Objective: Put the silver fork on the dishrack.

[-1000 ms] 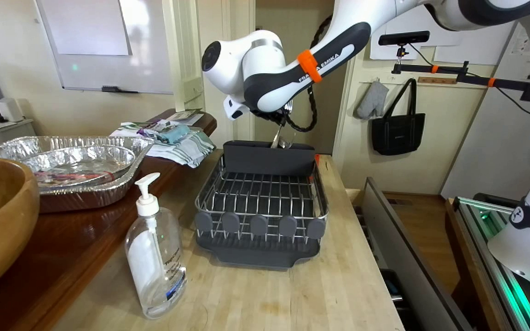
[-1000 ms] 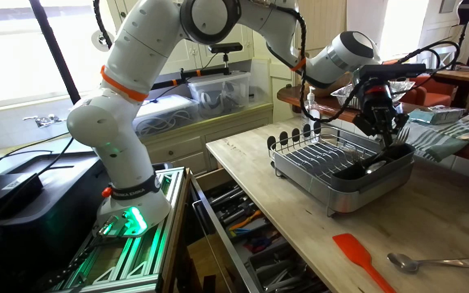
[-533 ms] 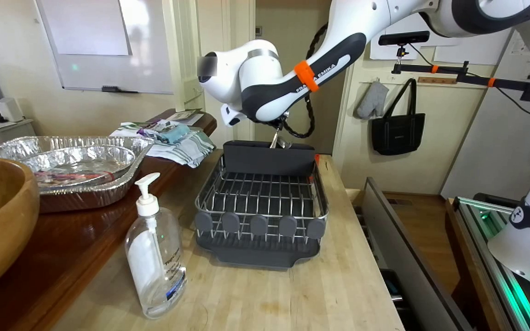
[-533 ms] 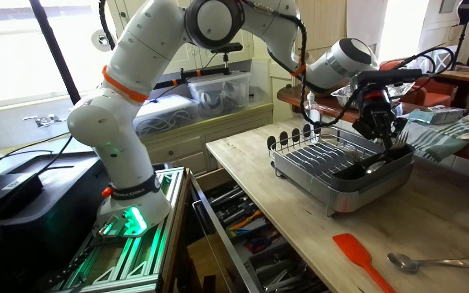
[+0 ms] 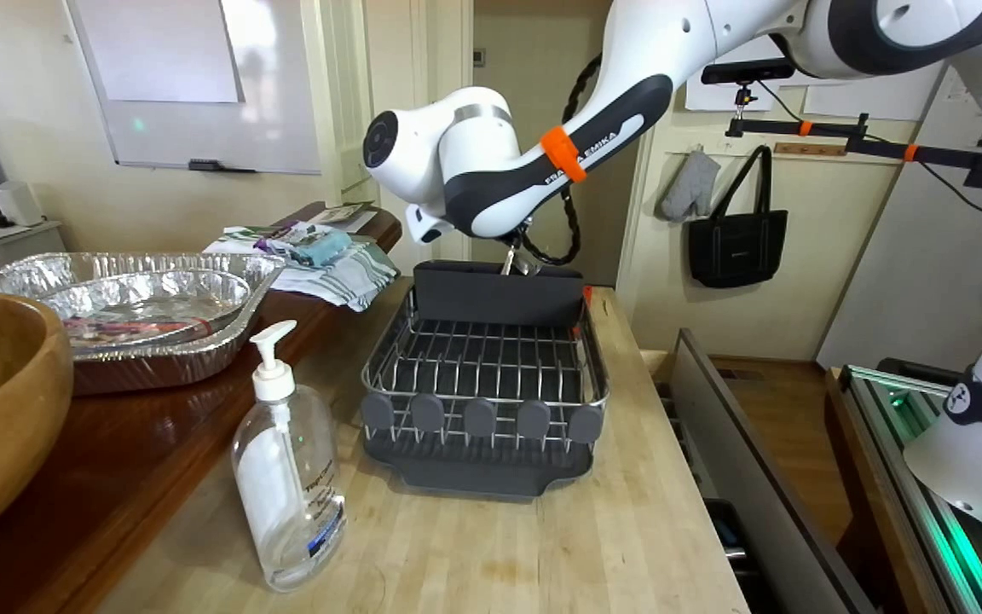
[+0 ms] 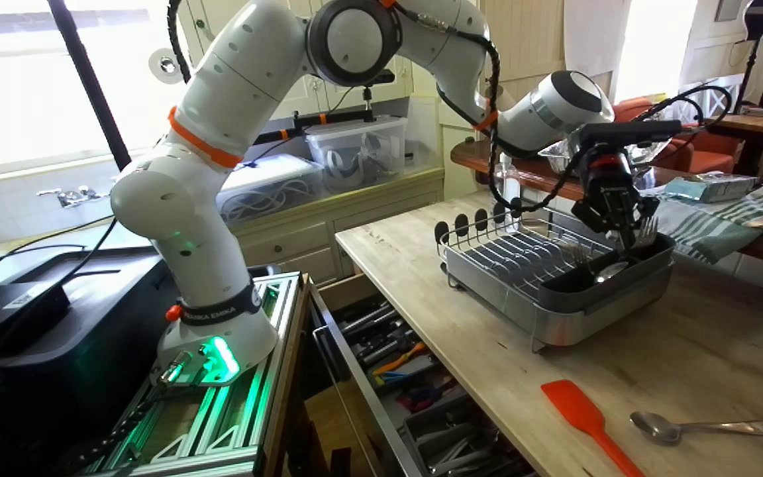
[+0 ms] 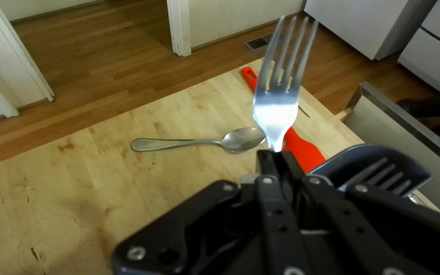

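Your gripper (image 7: 277, 156) pinches the fork (image 7: 276, 110) by its neck, tines upward, at the bin (image 5: 499, 297) of the rack (image 6: 603, 321). Your arm (image 6: 355, 41) reaches out over the bench (image 6: 487, 331) in an arch, gripper angled down.

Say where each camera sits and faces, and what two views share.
Wrist view: behind the gripper, facing past the fork it holds to the table; only the gripper shows.
Exterior view: near the soap bottle, facing along the dishrack; arm and base show.
Exterior view: table's opposite end, near a spoon, facing roughly back; arm, base and gripper show.
Both exterior views share the dishrack and arm.
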Tool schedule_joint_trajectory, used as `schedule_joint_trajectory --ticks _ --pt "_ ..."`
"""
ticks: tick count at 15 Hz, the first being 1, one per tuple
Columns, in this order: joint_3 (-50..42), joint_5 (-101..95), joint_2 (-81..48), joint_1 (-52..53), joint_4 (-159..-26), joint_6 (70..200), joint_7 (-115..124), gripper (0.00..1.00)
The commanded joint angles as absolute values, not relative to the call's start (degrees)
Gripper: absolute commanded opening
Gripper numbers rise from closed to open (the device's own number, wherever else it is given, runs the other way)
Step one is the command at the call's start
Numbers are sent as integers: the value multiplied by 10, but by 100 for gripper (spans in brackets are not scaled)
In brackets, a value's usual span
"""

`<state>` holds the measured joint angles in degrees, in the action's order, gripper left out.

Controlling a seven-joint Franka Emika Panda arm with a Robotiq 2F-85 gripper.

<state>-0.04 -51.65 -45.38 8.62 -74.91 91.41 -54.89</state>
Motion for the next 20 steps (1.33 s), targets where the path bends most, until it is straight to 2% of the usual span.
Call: schedule_joint_trajectory --ticks 1,3,4,5,6,14,20 --pt "4 -532 -472 95 -730 894 -536 9" --pt "4 -536 -475 97 -729 894 -532 9" --pt "4 -538 -476 98 -729 893 -531 13" --pt "4 -539 -477 99 -728 893 -529 30" --pt "5 -539 -478 100 -729 893 -528 39" --pt "12 -531 -465 103 -733 897 -524 98" --pt "32 -496 -423 83 -745 919 -526 100"
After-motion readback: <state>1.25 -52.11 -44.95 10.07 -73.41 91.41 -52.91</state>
